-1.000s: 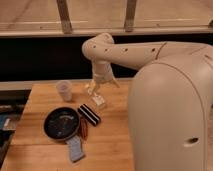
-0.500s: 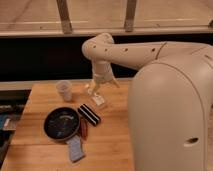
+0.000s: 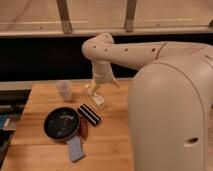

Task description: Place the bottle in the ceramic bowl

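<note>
gripper (image 3: 94,90) near table (image 3: 41,102) far edge, well above bottle (image 3: 99,99), not gripping it; ceramic bowl (image 3: 47,125) apart, front-left.

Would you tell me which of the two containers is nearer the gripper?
The translucent plastic cup, near the table's back edge; the black ceramic bowl lies farther forward.

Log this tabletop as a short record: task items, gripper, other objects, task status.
bottle: whitish, on the table side behind the striped block, outside the bowl
ceramic bowl: black, front left, nothing inside
gripper: well above the bottle; not holding it
cup: translucent, upright, back left
status: bottle not yet in the bowl
</note>
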Robot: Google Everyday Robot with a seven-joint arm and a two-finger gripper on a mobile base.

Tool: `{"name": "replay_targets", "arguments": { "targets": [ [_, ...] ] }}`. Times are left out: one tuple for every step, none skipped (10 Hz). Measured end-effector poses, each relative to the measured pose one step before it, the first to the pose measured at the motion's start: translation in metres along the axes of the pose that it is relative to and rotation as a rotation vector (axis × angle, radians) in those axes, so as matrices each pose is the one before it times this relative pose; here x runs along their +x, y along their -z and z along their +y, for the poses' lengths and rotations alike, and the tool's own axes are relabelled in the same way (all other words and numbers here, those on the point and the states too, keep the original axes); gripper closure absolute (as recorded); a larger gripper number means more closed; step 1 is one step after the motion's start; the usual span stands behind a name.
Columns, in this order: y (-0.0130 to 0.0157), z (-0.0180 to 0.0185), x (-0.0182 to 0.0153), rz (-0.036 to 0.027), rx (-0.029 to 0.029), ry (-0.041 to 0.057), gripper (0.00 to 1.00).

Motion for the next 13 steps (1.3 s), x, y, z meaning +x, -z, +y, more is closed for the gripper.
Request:
{"name": "replay_targets", "arguments": {
  "targets": [
    [-0.00003,0.00003,0.0,0.00004,-0.00001,0.00005,0.2],
    [-0.00001,-0.00003,0.00001,0.00002,0.00002,-0.00002,0.2],
    [0.0,-0.00001,-0.00001,-0.00003,-0.00005,-0.00008,0.2],
    [0.00002,0.0,0.0,-0.00002,0.00005,0.00002,0.2],
    [0.00001,0.00001,0.00001,0.00002,0.00001,0.00002,0.2],
    [0.00001,0.00001,-0.00002,-0.00004,-0.00002,0.0,0.2],
    [-0.00003,-0.00002,0.00001,0.00005,0.0,-0.00004,0.2],
    [0.00004,-0.00003,0.00003,-0.00078,0.00072,0.00135,0.2],
    [0.0012,0.00099,-0.00002,-0.00598,0.00219,0.00764,0.2],
    [0.00409,0.00204,-0.00138,-0.01823,0.00604,0.02657,0.2],
    [0.0055,0.00326,-0.00389,-0.01729,0.00652,0.0317,0.2],
    [0.00473,0.00983,-0.00882,-0.0217,0.00721,0.04607,0.2],
    [0.00217,0.01999,-0.01709,-0.03317,-0.00102,0.06892,0.2]
  ]
}}
